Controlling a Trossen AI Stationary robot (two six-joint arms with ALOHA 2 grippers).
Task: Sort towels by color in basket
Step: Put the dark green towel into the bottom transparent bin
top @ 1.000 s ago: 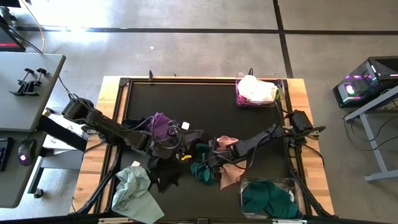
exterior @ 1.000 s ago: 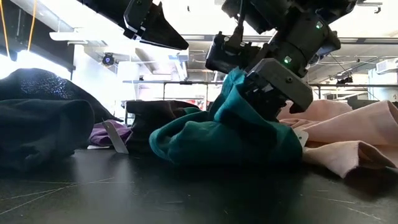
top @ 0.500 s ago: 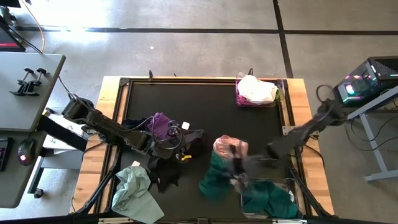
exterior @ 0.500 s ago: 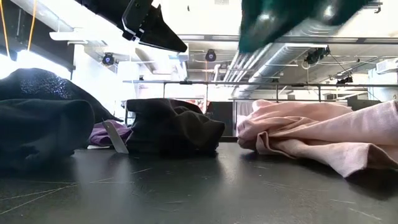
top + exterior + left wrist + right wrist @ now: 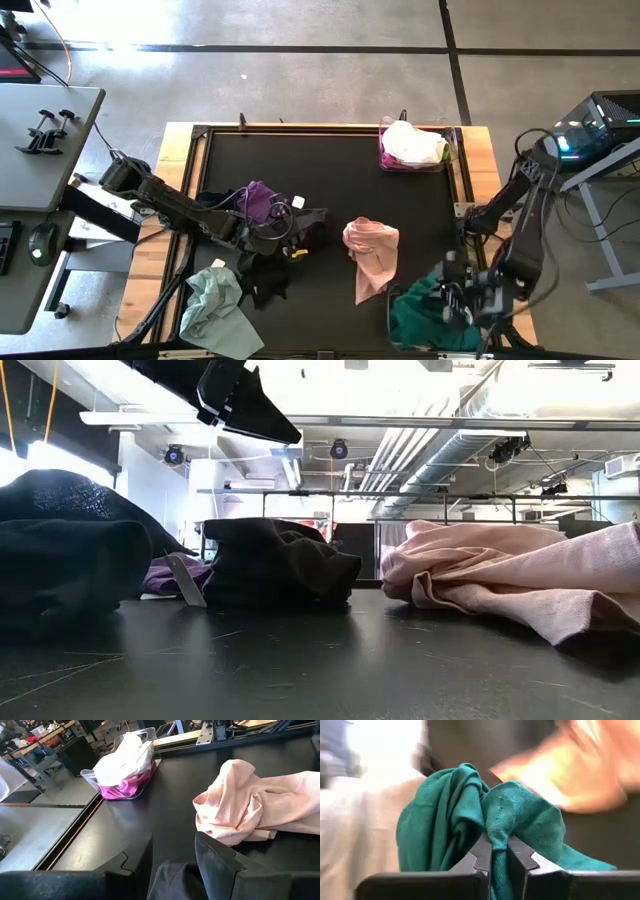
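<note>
Teal towel (image 5: pixel 470 815): pinched between my right gripper (image 5: pixel 499 851) fingers, bunched fold standing up out of the jaws, rest draped ahead of them.
Right gripper pos: over the clear bin (image 5: pixel 400 297) at the table's near right corner, more teal cloth (image 5: pixel 420 320) piled directly under me.
Pink towel (image 5: pixel 370 252): crumpled on the black mat (image 5: pixel 340 170), off to the left of my right gripper, apart from the bin.
Left gripper (image 5: pixel 172 852): fingers apart, nothing between them, a dark cloth (image 5: pixel 175 880) just below.
Purple towel (image 5: pixel 258 200): beside my left gripper, among black cloths (image 5: pixel 265 280).
Pale mint towel (image 5: pixel 215 305): near edge, behind my left gripper.
Far bin (image 5: pixel 385 160): white towel (image 5: pixel 410 142) on top of a magenta towel (image 5: pixel 127 782), well ahead of my left gripper.
</note>
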